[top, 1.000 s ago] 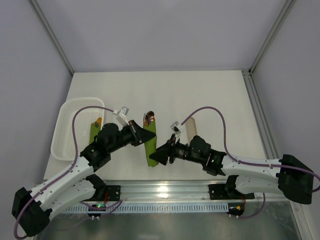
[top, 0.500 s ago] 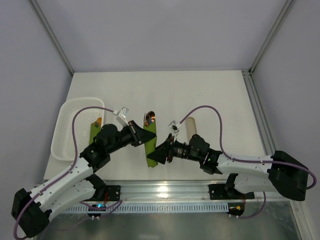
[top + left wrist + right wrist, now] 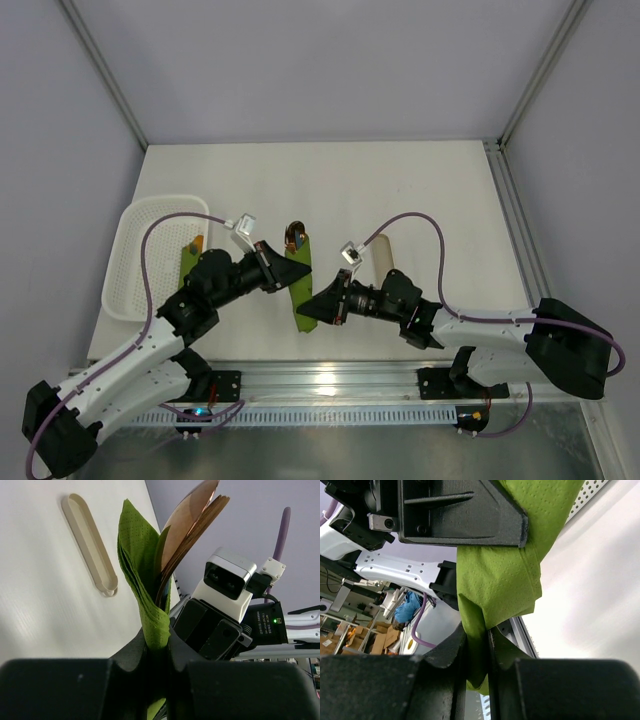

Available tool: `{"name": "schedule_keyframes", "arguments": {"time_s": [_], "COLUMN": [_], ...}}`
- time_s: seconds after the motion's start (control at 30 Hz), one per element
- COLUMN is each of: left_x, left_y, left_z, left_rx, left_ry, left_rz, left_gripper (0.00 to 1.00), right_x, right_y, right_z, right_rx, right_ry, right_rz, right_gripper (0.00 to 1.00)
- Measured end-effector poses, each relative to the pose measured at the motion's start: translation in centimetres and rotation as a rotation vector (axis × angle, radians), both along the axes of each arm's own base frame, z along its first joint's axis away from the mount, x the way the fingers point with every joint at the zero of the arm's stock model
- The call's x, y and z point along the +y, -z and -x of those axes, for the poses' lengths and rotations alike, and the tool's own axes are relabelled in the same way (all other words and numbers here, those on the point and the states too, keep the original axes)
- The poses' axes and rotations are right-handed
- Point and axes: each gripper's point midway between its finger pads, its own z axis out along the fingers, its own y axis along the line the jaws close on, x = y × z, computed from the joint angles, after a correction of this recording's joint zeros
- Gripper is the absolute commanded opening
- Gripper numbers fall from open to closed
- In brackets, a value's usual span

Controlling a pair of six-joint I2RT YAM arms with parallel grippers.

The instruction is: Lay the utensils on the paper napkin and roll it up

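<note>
The paper napkin (image 3: 298, 290) is wrapped into a long olive-green roll held above the table between both arms. The copper-brown heads of the utensils (image 3: 294, 233) stick out of its far end. My left gripper (image 3: 283, 271) is shut on the roll's middle. In the left wrist view the paper napkin (image 3: 140, 565) rises from my left gripper (image 3: 159, 647) with the utensils (image 3: 192, 520) fanned at the top. My right gripper (image 3: 309, 311) is shut on the roll's near end. In the right wrist view the green paper napkin (image 3: 510, 565) is pinched in my right gripper (image 3: 477, 647).
A white mesh basket (image 3: 125, 240) stands at the left and holds another green strip (image 3: 187, 268). A pale beige oblong piece (image 3: 381, 255) lies on the table right of the roll; it shows as the beige piece (image 3: 90, 550) in the left wrist view.
My right gripper has moved a little left and its jaws have shut on the roll's near end. The left gripper has kept its hold; the roll has shifted slightly away.
</note>
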Motion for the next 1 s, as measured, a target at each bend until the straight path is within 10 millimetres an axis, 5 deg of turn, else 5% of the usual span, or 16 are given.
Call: {"name": "schedule_keyframes", "arguments": {"time_s": [0.23, 0.6, 1.0], "left_x": [0.0, 0.4, 1.1], "left_y": [0.1, -0.2, -1.0], "left_z": [0.0, 0.3, 1.3], "left_rx": [-0.009, -0.027, -0.124], "left_ry": [0.002, 0.001, 0.035], "left_rz": [-0.008, -0.012, -0.045], "left_gripper": [0.05, 0.64, 0.81], "right_x": [0.0, -0.7, -1.4], "right_y": [0.1, 0.8, -0.6], "right_z": [0.0, 0.3, 1.3], "right_rx": [0.002, 0.01, 0.021], "right_ry": [0.0, 0.006, -0.025], "right_rz": [0.002, 0.017, -0.003], "right_gripper": [0.04, 0.04, 0.03]}}
